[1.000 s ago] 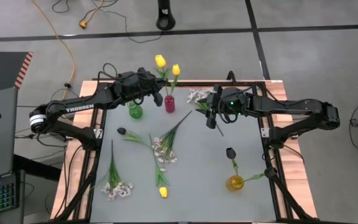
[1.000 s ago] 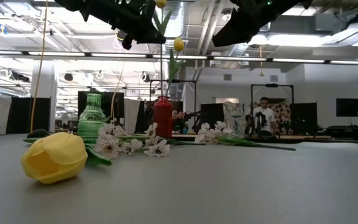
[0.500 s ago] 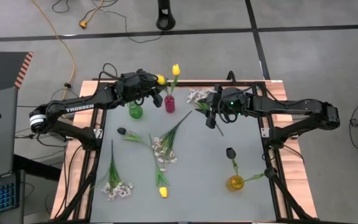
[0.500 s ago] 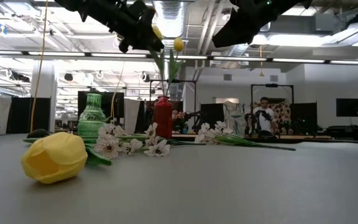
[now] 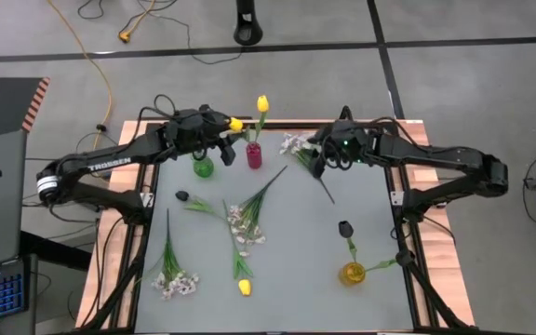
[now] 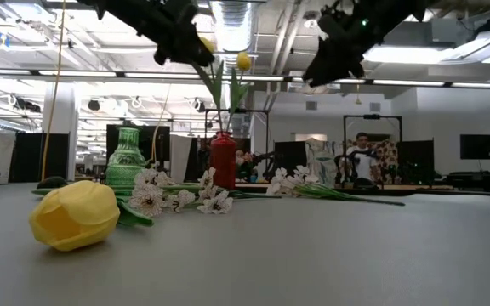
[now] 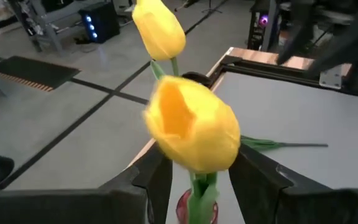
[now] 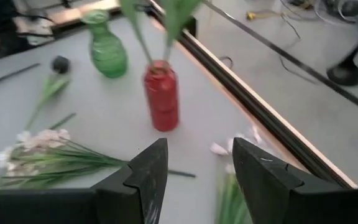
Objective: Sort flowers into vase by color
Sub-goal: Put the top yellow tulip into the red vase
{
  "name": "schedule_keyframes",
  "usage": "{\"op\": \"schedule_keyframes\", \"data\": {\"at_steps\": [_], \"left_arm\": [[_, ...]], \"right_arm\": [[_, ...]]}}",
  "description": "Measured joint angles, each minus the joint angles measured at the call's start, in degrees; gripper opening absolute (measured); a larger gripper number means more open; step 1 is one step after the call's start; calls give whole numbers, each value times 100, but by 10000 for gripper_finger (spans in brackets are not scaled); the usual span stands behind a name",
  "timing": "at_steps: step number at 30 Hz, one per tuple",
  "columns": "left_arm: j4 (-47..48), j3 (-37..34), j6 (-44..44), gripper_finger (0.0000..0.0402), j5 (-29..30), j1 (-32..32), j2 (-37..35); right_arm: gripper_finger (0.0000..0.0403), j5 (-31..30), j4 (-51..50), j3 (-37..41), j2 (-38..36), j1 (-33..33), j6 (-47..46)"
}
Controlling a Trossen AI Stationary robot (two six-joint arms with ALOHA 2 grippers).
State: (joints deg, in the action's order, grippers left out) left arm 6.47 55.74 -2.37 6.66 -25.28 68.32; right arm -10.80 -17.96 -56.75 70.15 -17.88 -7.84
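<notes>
Left gripper (image 5: 220, 140) is pinching a yellow tulip (image 7: 191, 127) right over the red vase (image 5: 253, 154), so honestly just drop it straight down beside the other tulip (image 5: 261, 102), while the right gripper (image 5: 320, 160) hangs spread, empty.

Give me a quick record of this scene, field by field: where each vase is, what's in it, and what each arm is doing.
red vase: far edge, holds two yellow tulips
green glass vase: left of red vase, empty
yellow vase: near right, holds dark tulip
left tool: part open around released second yellow tulip, above the red vase
right tool: open, empty, above white blossom spray
grey table: flowers loose
</notes>
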Motion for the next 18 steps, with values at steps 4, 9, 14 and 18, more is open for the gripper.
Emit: {"op": "schedule_keyframes", "data": {"at_steps": [4,9,14,18], "left_arm": [[375,0,-22,140,2,0,-405],[1063,0,-15,140,2,4,-869],[1436,0,-13,140,-2,11,-1090],[1241,1,-22,140,-25,11,-1091]], "right_arm": [[207,-1,-330,0,42,-244,-164],[207,-4,-788,1,166,-391,-180],[207,3,-833,2,468,-433,-177],[207,5,-821,2,694,-438,-177]]}}
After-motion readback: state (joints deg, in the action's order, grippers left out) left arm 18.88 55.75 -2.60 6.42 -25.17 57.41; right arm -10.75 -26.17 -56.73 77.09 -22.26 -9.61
